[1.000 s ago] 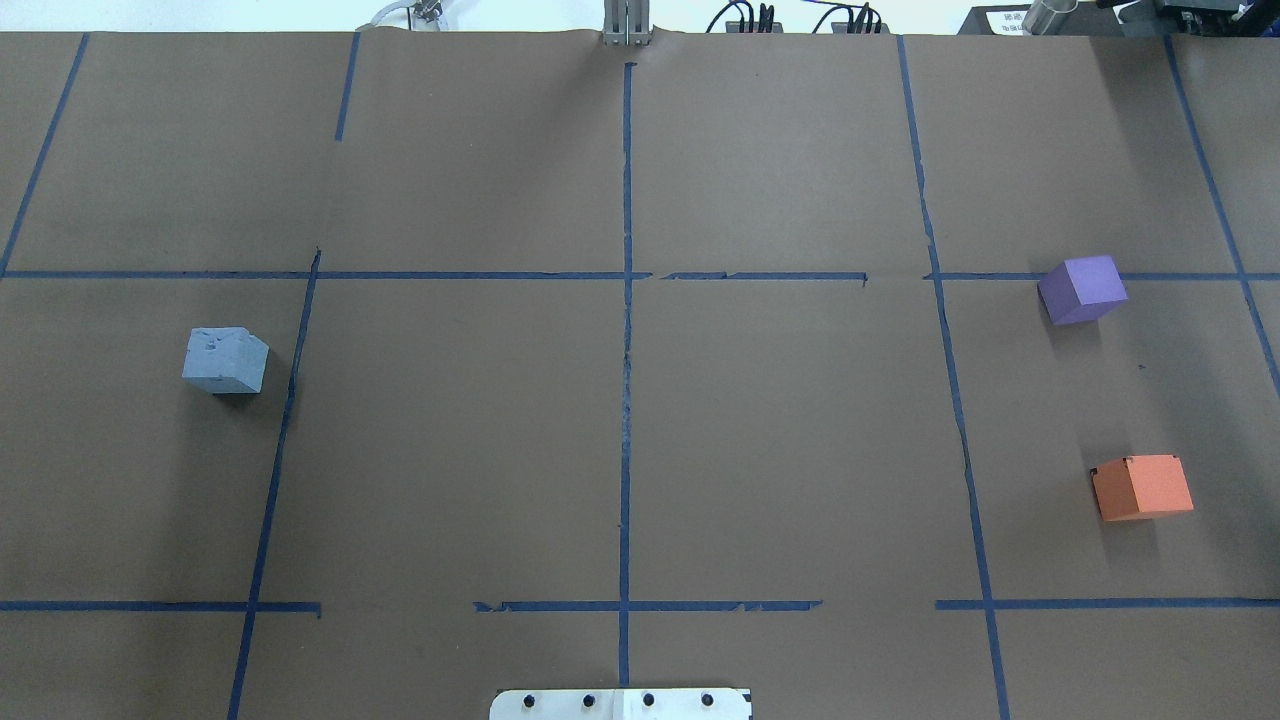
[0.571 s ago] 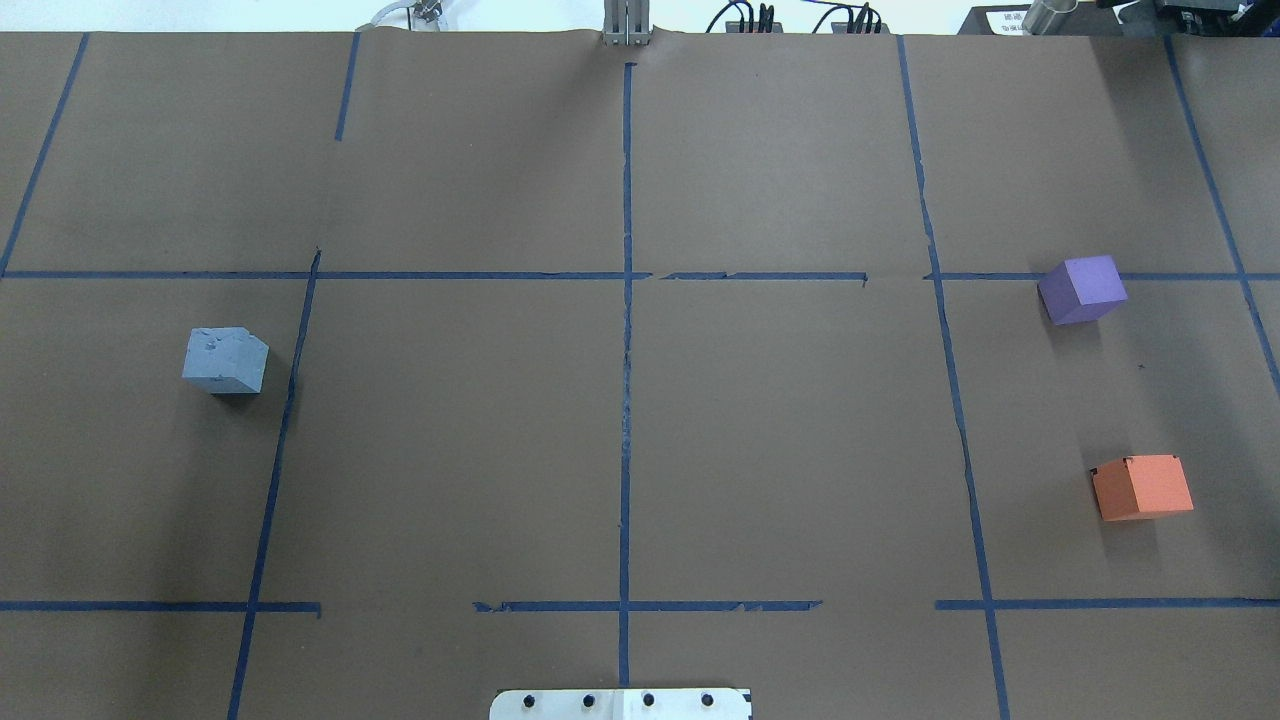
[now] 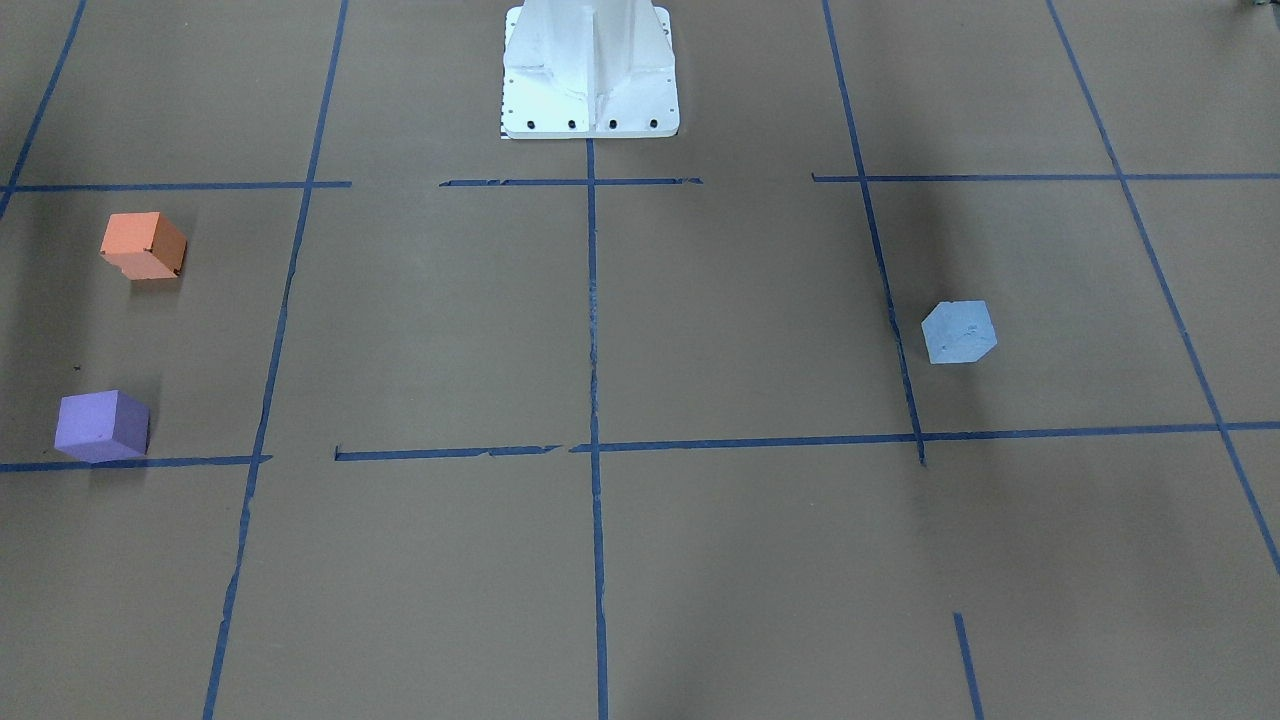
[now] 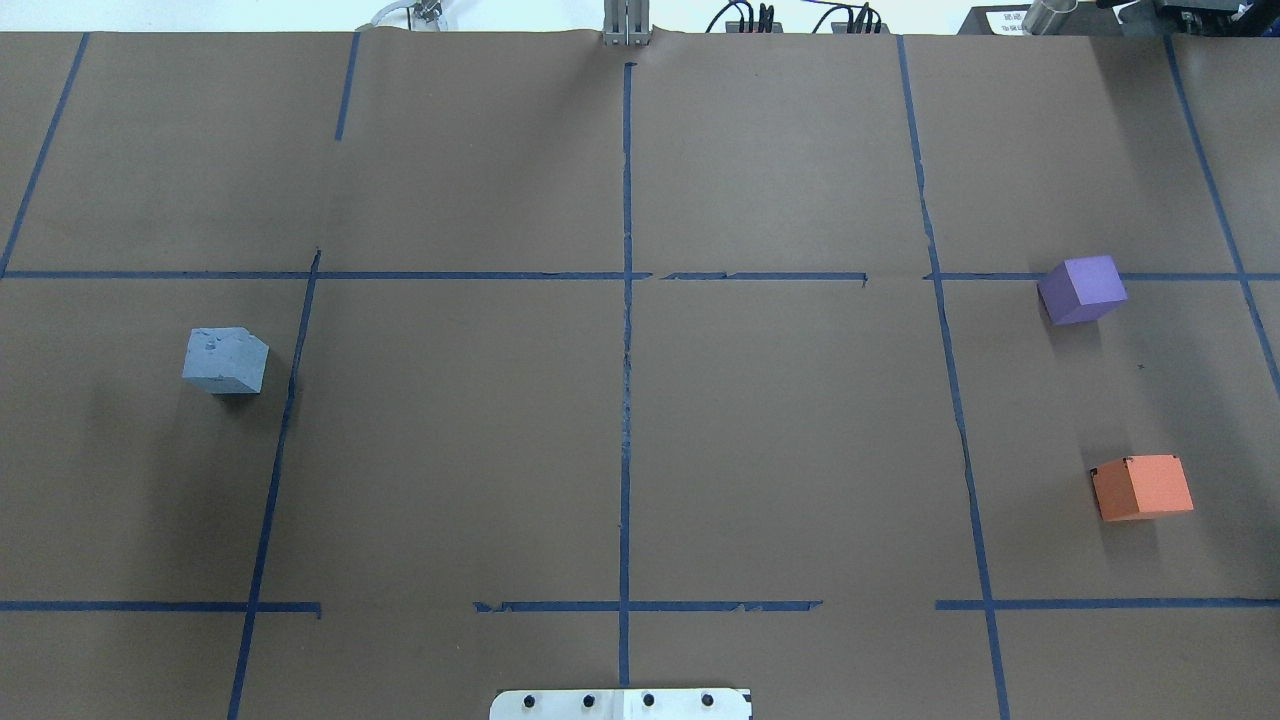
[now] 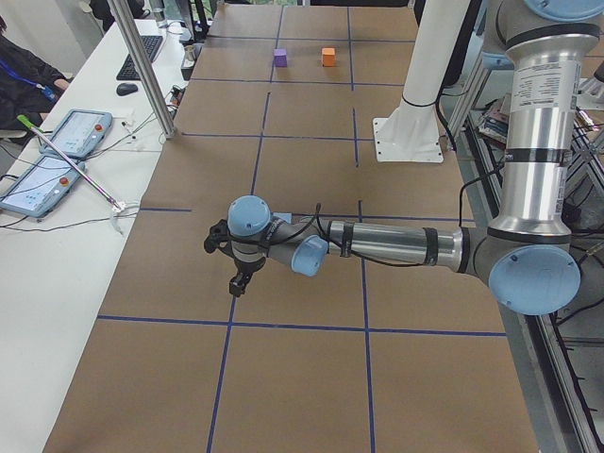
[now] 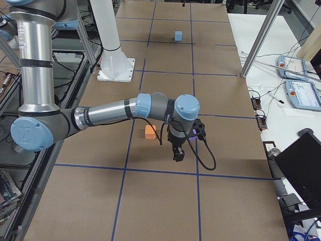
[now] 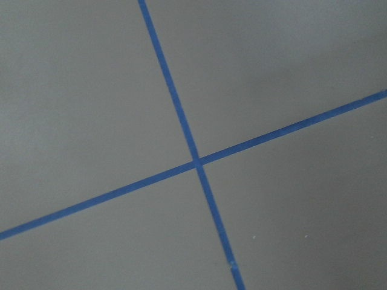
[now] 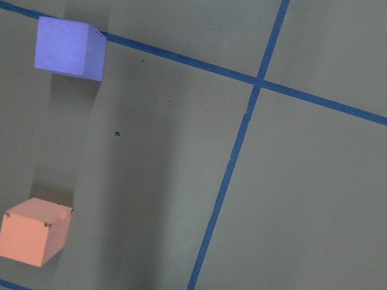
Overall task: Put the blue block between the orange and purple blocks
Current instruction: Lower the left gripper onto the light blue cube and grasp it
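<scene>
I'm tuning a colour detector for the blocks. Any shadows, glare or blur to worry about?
Overhead exterior: sharp, no glare, faint shadow near the blue block. Right wrist-mounted: soft shadow band beside the purple block and orange block. Left wrist-mounted: slightly soft.

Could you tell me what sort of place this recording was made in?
Probably a robotics lab: a table papered brown and marked with a blue tape grid, teach pendants on the side bench, and an industrial robot arm.
</scene>
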